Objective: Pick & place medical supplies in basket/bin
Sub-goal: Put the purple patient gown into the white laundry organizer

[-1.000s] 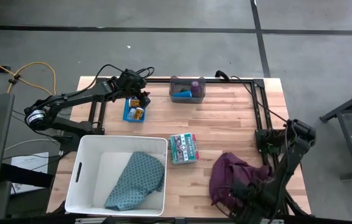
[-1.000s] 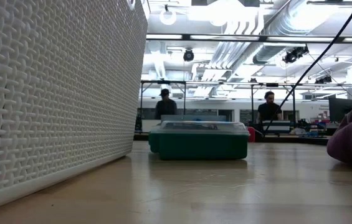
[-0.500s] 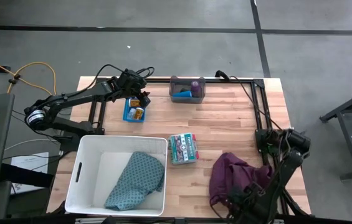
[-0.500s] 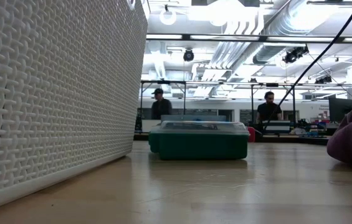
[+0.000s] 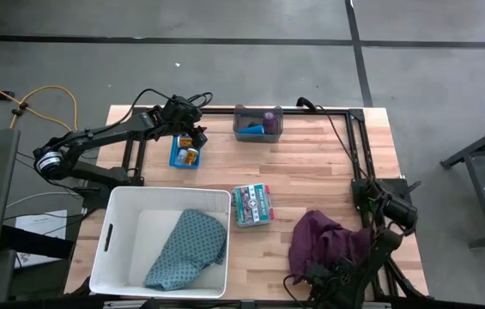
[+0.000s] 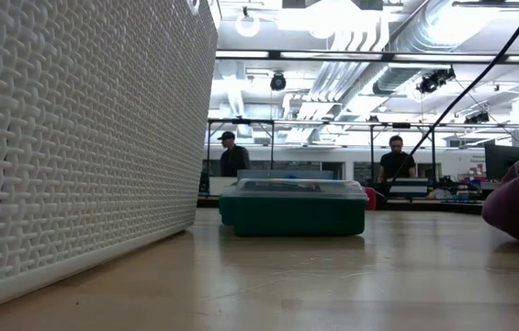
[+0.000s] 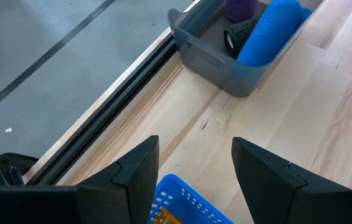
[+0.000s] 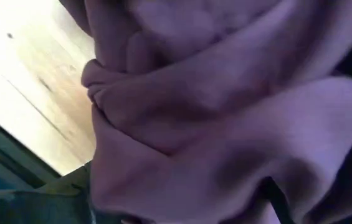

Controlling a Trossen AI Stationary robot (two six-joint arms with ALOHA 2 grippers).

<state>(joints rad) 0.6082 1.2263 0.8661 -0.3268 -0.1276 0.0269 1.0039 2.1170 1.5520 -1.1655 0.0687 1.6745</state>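
So the left gripper (image 5: 192, 137) is parked over the small blue basket (image 5: 184, 157) with the orange bottles (image 5: 189, 155) near the table's far left edge, fingers (image 7: 135, 171) spread apart and holding nothing. The teal patterned cloth (image 5: 189, 249) sits in the white bin (image 5: 113, 249) at front left, the green box (image 5: 253, 204) is mid-table, and the blue roll (image 5: 255, 130) and purple roll (image 5: 270, 116) are in the grey tray (image 5: 257, 135) at the back. Over at front right the right gripper (image 5: 324, 275) is pressed into the maroon cloth (image 5: 324, 243), which fills its wrist view, but it's open and not gripping.
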